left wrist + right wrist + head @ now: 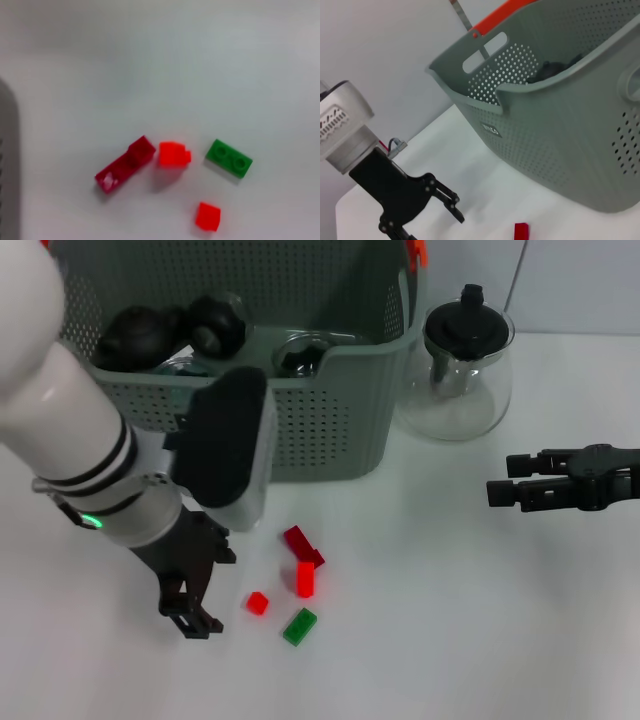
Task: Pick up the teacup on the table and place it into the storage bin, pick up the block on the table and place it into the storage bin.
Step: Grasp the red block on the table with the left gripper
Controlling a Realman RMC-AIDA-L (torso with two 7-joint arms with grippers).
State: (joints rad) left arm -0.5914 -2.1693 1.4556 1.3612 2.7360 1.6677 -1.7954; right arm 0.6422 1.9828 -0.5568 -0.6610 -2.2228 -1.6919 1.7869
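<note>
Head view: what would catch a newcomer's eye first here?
Probably the left gripper, low over the white table beside a cluster of small blocks: dark red block, two bright red blocks and a green block. Behind them stands the grey storage bin holding dark teaware, a glass teapot to its right. The right gripper hangs apart at the right edge.

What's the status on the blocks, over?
Left gripper open, low beside the blocks. Right gripper parked, open, by the teapot. Four blocks on the table, none in the bin. Path unobstructed.
</note>
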